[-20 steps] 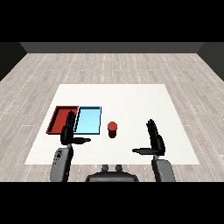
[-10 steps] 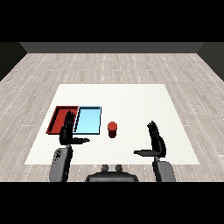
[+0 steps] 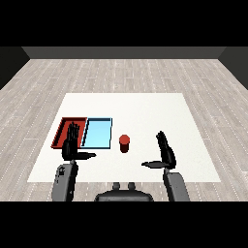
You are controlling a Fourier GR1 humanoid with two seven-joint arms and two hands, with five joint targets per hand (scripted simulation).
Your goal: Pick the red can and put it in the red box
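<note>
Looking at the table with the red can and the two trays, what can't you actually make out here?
- Red tray, head view: the left hand covers part of its floor.
- Red can: too small to show any label.
- Both forearms: cut off by the lower edge.

Left hand (image 3: pixel 70 145) and right hand (image 3: pixel 165 151) raised, fingers straight (thumbs pointing inward).
</note>
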